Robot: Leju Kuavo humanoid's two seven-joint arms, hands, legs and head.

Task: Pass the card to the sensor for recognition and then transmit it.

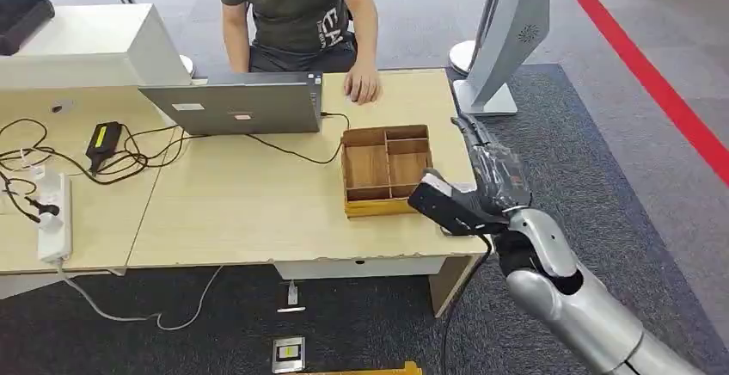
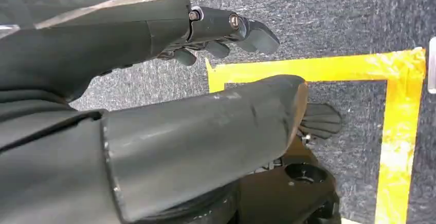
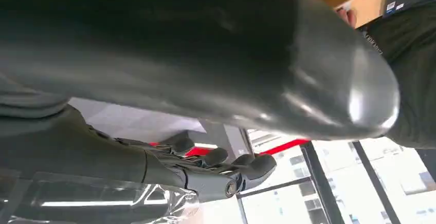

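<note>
Left hand [image 2: 128,39] hangs over grey carpet with yellow tape [image 2: 308,70] beyond its fingertips. The fingers are straight, the thumb is apart, and nothing is held.

Right hand [image 1: 488,173] is raised at the table's [image 1: 241,203] right edge, fingers stretched away from the robot. In the right wrist view the fingers are loosely spread off the thumb with nothing between them, so it is released.

Card: cannot tell where it is, nor its long axis or heading.

Wooden tray [image 1: 378,209] sits just left of the right hand, compartments up, near the table's front-right corner. Right of the hand is open carpet up to a red floor line [image 1: 653,82].

Beyond the fingertips stands a white-grey stand [image 1: 507,39] on the floor, off the table's far-right corner.

Far left of the hand is a laptop [image 1: 236,108], with a seated person [image 1: 297,5] behind it whose hand rests on the table's far edge.
</note>
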